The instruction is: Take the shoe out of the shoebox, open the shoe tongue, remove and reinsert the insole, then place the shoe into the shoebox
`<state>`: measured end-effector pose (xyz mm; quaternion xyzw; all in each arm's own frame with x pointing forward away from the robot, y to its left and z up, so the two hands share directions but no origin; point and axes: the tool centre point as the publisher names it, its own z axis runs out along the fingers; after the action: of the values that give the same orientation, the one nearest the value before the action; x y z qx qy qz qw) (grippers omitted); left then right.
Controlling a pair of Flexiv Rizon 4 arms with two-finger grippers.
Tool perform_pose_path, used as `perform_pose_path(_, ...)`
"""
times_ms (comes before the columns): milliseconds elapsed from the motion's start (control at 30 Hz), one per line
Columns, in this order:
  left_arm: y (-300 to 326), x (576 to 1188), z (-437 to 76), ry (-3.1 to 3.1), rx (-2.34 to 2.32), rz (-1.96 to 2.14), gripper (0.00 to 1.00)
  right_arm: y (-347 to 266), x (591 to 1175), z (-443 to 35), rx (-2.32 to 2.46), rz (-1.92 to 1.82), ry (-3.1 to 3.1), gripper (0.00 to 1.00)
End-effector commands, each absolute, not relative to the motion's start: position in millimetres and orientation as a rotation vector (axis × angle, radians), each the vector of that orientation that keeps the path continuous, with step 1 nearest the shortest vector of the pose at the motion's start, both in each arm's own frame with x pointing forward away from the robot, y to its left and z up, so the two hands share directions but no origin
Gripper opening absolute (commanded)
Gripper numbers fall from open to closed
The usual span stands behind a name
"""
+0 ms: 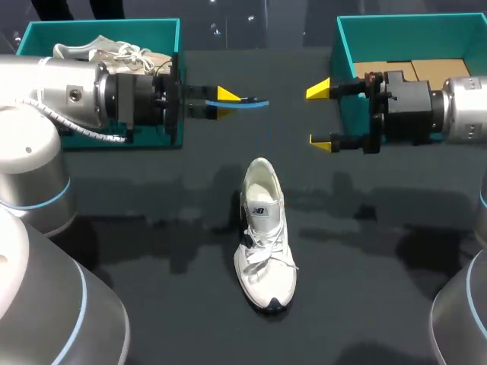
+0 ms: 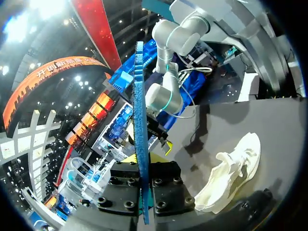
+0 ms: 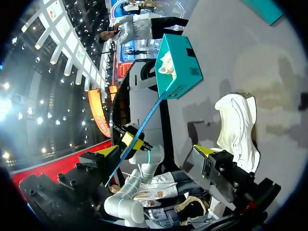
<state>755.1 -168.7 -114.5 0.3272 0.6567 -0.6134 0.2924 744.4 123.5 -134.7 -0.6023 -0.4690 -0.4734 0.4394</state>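
Dark grey table (image 1: 175, 319) carries everything, with the left arm (image 1: 53, 95) and right arm (image 1: 464, 110) coming in level from either side. At the far corners sit two teal boxes. The left shoebox (image 1: 152, 34) has a pale second shoe (image 1: 114, 53) lying in it, and the right shoebox (image 1: 411, 38) shows only a brown cardboard liner (image 1: 426, 70).

Between the arms and nearer the robot, the white shoe (image 1: 264, 236) lies out on the table, well apart from both boxes. Its heel opening faces the far side and its toe points back toward the robot.

Above and beyond it, the left gripper (image 1: 224, 103) has its fingers pinched narrow on a side edge of the thin blue insole (image 1: 251, 104), near the middle of its length. Both ends of the insole stick out free across from the right gripper (image 1: 319, 115), whose yellow tips stand wide apart with nothing between them.

From where I stand the insole looks to be out, so putting it back is the job in hand. To do that well I'd keep the pinch firm and bring one free end down over the heel opening, lined up with the length of the shoe. It should slide in toe-first at a shallow slant so it doesn't buckle. The open right gripper could steady the shoe or hold the tongue clear, since a light shoe is likely to skid when pushed.
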Motion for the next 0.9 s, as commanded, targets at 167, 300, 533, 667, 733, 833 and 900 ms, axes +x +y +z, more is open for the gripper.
perform_pose_path(167, -167, 747, -115, 1.477, 1.099, -1.247, 0.0, 125, 744, -135, -1.499, -1.176, -1.165, 1.0)
perform_pose_path(300, -167, 747, -115, 1.477, 1.099, -1.247, 0.0, 125, 744, -135, -1.499, -1.176, -1.165, 1.0)
perform_pose_path(533, -176, 752, -125, 1.38, 1.103, -1.175, 0.0, 125, 744, -135, -1.499, -1.176, -1.165, 1.0)
perform_pose_path(667, -179, 756, -129, 1.371, 1.097, -1.179, 0.0, 134, 743, -137, -1.452, -1.194, -1.222, 1.0)
perform_pose_path(733, -182, 757, -131, 1.368, 1.099, -1.179, 0.0, 137, 740, -139, -1.42, -1.217, -1.24, 1.0)
perform_pose_path(833, -186, 758, -133, 1.359, 1.104, -1.184, 0.0, 143, 737, -141, -1.388, -1.216, -1.267, 1.0)
perform_pose_path(900, -190, 760, -133, 1.347, 1.113, -1.178, 0.0, 148, 736, -143, -1.359, -1.207, -1.287, 1.0)
